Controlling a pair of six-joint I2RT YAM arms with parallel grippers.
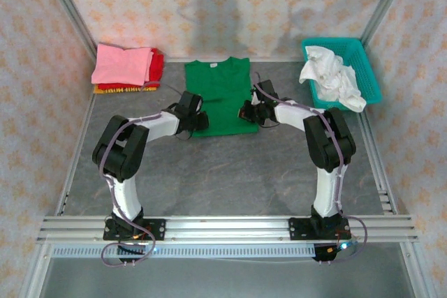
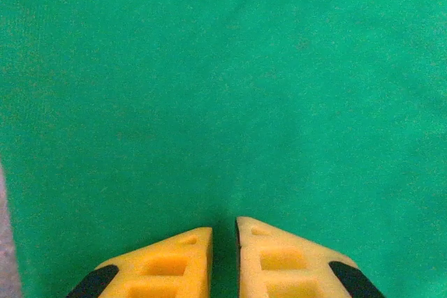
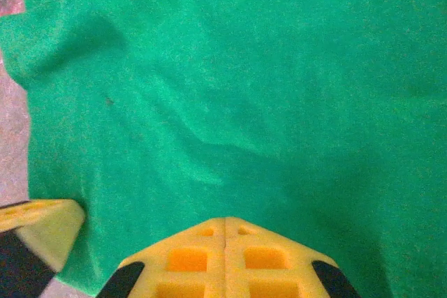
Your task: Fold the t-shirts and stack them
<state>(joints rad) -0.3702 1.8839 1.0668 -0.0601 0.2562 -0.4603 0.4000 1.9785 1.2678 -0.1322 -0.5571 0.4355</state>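
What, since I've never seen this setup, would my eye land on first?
The bright green t-shirt lying flat mid-table, with the left gripper and right gripper down on its near end. Next, the folded stack topped by a pink shirt at the far left, and the teal basket of crumpled white cloth at the far right.
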